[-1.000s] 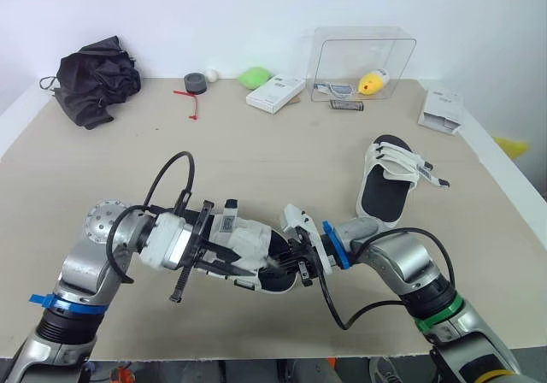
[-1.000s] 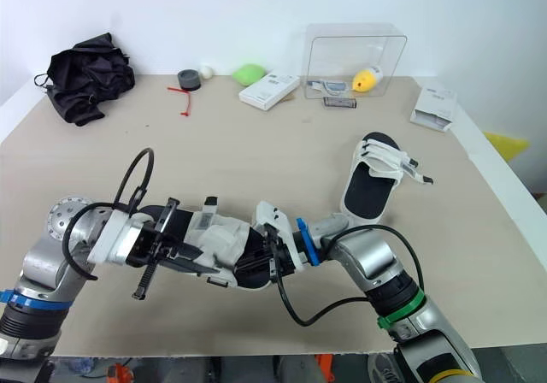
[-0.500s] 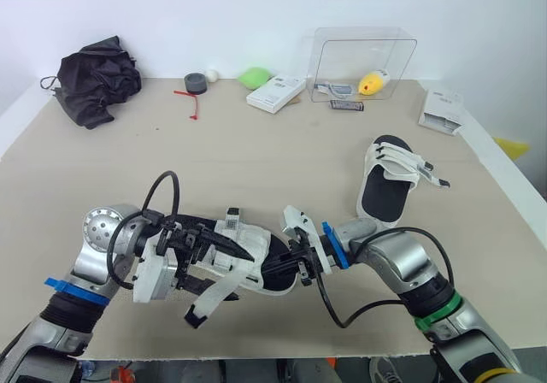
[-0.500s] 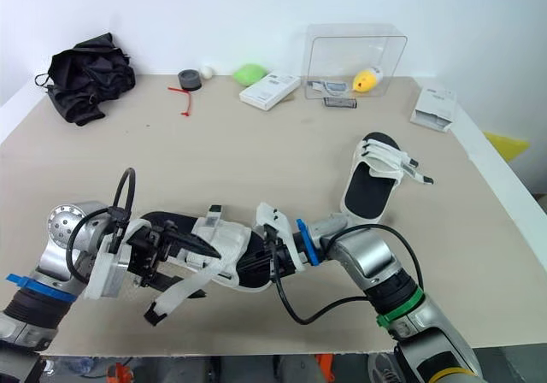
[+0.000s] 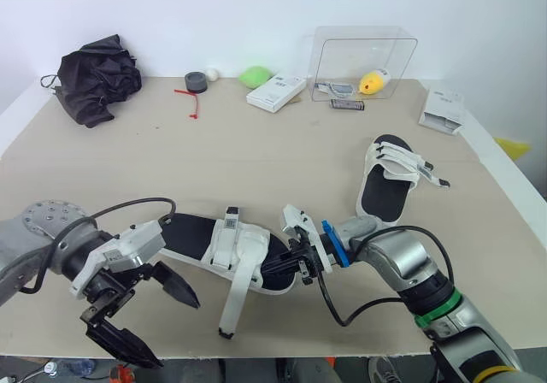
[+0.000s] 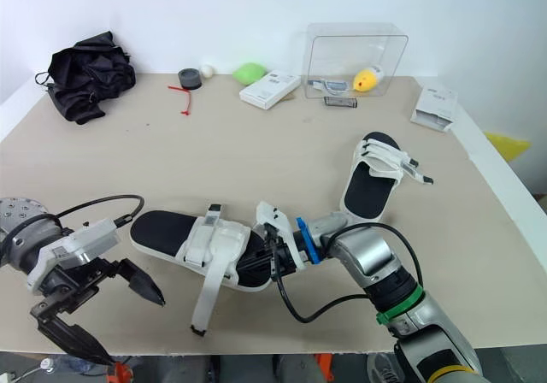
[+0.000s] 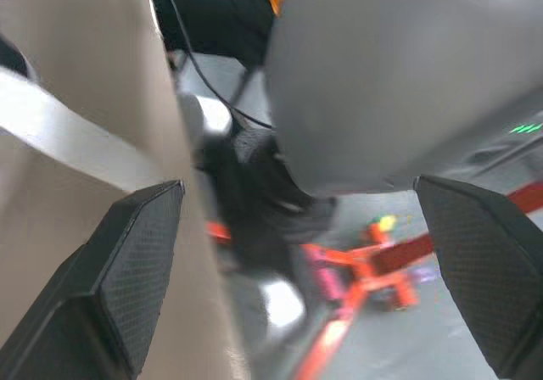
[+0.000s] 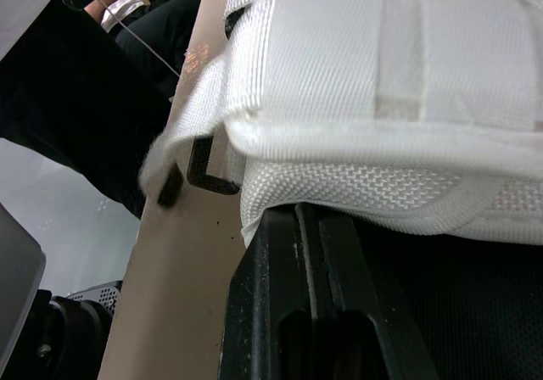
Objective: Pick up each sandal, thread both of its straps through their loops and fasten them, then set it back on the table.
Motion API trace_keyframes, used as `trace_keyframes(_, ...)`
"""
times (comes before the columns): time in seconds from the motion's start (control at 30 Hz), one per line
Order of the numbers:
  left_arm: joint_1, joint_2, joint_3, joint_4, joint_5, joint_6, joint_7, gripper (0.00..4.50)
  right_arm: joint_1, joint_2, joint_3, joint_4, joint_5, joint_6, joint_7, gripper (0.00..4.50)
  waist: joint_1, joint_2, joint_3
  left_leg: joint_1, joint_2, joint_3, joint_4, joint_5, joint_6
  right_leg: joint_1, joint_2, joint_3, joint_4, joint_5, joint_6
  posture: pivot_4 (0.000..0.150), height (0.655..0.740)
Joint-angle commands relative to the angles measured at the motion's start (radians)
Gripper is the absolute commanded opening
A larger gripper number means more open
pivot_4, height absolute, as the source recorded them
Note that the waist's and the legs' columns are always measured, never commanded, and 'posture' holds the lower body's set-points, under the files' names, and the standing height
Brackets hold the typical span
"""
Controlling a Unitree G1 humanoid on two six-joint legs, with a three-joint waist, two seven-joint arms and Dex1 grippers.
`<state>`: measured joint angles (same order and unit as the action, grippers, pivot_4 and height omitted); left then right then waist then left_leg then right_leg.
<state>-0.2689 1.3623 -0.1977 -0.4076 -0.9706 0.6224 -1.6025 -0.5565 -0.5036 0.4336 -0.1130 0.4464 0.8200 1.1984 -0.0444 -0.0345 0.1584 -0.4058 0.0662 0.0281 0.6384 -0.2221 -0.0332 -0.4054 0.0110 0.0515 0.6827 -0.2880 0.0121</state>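
Released from the sandal (image 5: 192,233), the left jaws had swung back, spread wide, beside its free end. Right jaws, shut, rested on the other end, apparently steadying it on the desk (image 5: 256,161), one strap (image 5: 231,302) loose between them.

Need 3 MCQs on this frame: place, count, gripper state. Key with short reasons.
1. Where on the tan table does the far black-soled sandal with white straps lie? A. right side B. far-left corner C. near-left edge
2. How many sandals are on the table? A. one B. two C. three
3. The left gripper is: A. open, empty B. shut on a strap C. shut on a sole
1 A: it sits near the right edge. 2 B: that one plus the near black-soled sandal held down by the shut right gripper. 3 A: fingers spread, nothing between.
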Motion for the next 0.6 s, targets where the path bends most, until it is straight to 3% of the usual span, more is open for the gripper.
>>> trace_keyframes(0.03,-0.019,-0.056,0.042,0.02,-0.073,0.133,0.053,4.48,0.01,-0.003,0.031,0.015,-0.012,0.011,0.007,0.0,0.001,0.0,0.0,0.0,0.0,0.0,0.0,0.0,0.0,0.0,0.0,0.0,0.0,0.0,0.0,0.15,0.74)
trace_keyframes(0.23,-0.018,-0.253,0.045,0.068,-0.01,0.199,0.256,4.48,0.014,0.001,0.032,0.006,-0.011,0.017,0.0,0.0,0.001,-0.001,0.0,-0.001,0.0,0.0,0.0,0.0,0.0,-0.001,0.0,0.001,0.0,0.0,0.0,0.15,0.74)
trace_keyframes(0.43,0.045,-0.277,0.021,0.09,0.086,0.212,0.25,4.48,0.028,0.0,0.027,-0.01,-0.006,0.026,-0.012,0.0,0.0,-0.001,0.0,-0.001,0.0,0.0,0.0,0.0,0.0,-0.001,0.001,0.002,0.0,0.002,-0.004,0.15,0.74)
trace_keyframes(0.6,0.071,-0.342,0.02,0.068,0.066,0.292,0.313,4.48,0.034,-0.001,0.022,-0.02,-0.004,0.032,-0.018,0.0,0.0,-0.001,0.0,-0.001,0.0,0.0,0.0,0.0,0.0,-0.001,0.0,0.001,0.0,0.001,-0.004,0.15,0.74)
